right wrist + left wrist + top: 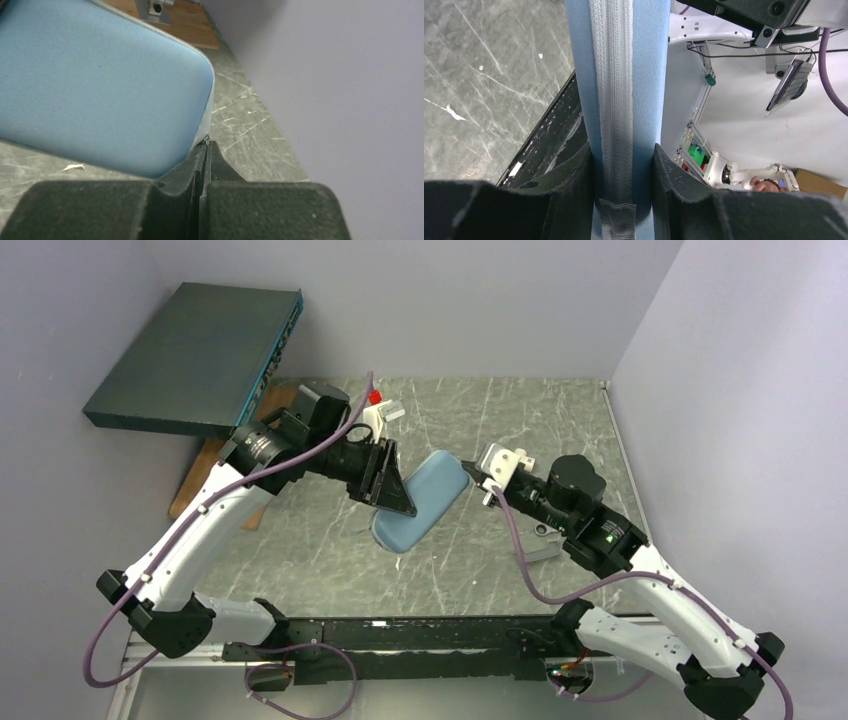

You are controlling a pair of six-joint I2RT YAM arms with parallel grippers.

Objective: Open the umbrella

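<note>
Two claws are set on the umbrella (432, 492), which is packed flat in blue fabric and held over the middle of the desk (560, 430); whether its lower end touches the desk cannot be told. On the left, the left claw (388, 483) is clamped across it. In the left wrist view its fingers (569, 180) are seen pressed against both blue faces, with the white zipper (611, 100) running up between them. On the right, the right claw (490, 478) is brought to the umbrella's right-hand end and is clenched tight. Something small and metallic is glimpsed at its tips in the right wrist view, but whether the zipper's pull is pinched cannot be told. The step in hand is judged to be the unzipping, with nothing of the canopy exposed. For the next move, a firm hold by the left claw is called for while the pull is drawn along the zipper.
</note>
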